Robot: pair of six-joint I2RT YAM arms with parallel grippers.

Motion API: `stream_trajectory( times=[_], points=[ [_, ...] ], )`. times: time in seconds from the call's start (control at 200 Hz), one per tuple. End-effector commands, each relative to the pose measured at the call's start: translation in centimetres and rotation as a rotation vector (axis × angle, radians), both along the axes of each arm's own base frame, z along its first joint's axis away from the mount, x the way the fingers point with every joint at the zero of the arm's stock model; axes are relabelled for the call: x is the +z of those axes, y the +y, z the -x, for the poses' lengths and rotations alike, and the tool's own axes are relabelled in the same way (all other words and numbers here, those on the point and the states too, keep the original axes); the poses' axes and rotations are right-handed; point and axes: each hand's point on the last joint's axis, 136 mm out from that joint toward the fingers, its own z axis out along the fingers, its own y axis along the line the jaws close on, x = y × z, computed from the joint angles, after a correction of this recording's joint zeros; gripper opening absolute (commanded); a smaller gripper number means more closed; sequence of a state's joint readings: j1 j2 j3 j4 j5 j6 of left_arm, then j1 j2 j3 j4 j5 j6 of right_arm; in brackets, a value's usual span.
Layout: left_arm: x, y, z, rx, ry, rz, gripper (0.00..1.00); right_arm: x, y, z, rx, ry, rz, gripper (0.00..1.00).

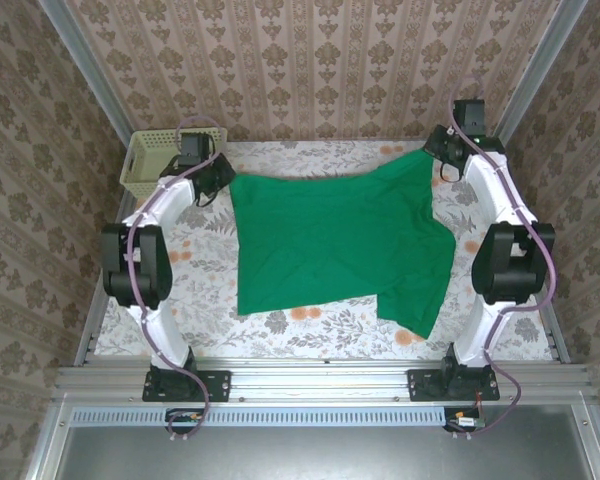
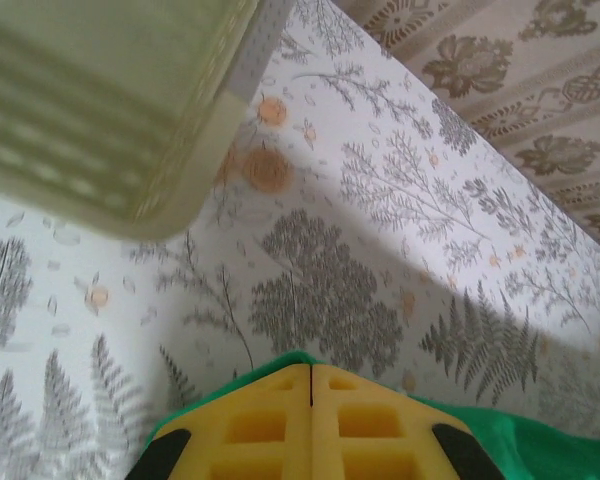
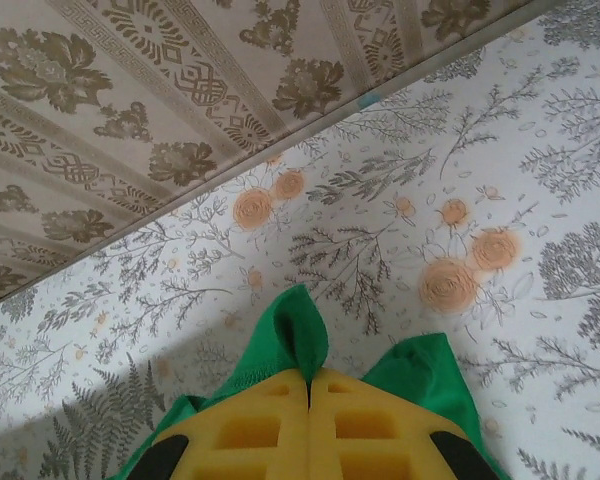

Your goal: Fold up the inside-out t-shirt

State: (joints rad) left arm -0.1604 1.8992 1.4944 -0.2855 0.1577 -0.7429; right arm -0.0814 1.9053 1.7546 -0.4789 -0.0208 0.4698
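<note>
Two claws, the left gripper (image 2: 311, 374) and the right gripper (image 3: 309, 380), each pinch a far corner of one green t-shirt (image 1: 335, 245) spread on the floral table (image 1: 310, 325), one yellow-green basket (image 1: 143, 162) at its far left

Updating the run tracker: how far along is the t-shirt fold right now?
Done: the t-shirt lies spread open on the table, outside the basket. In hand: the left gripper and right gripper are each shut on a far corner of the cloth. Left: the folding itself. No fold shows yet, and a near-right flap juts out unevenly.
</note>
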Motion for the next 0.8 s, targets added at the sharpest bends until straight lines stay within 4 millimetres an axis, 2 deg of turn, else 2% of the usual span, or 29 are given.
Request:
stream_trajectory(
  times=[0.0,0.18,0.35,0.545,0.61,0.795],
  points=[
    [-0.7,-0.3,-1.6,-0.047,-0.01,-0.005,0.0,-0.6,0.1,-1.4,0.034,0.011,-0.007,0.0],
    [-1.7,0.4,-2.7,-0.028,-0.014,0.028,0.0,-1.5,0.3,-2.7,0.043,0.002,-0.009,0.0],
    [-0.8,-0.1,-3.1,-0.084,-0.045,0.051,0.0,-2.1,0.3,-1.8,0.048,0.019,0.006,0.0],
    [-0.1,-0.6,-0.6,-0.145,-0.052,0.047,0.0,-2.5,-0.6,1.6,0.007,0.048,0.044,0.0],
    [-0.3,-0.3,0.5,-0.154,-0.042,0.032,0.0,-2.7,-0.8,2.8,-0.006,0.06,0.047,0.0],
    [-1.8,0.0,3.7,-0.205,-0.01,-0.007,0.0,-5.0,-0.4,5.9,-0.009,0.107,0.023,0.0]
  ],
)
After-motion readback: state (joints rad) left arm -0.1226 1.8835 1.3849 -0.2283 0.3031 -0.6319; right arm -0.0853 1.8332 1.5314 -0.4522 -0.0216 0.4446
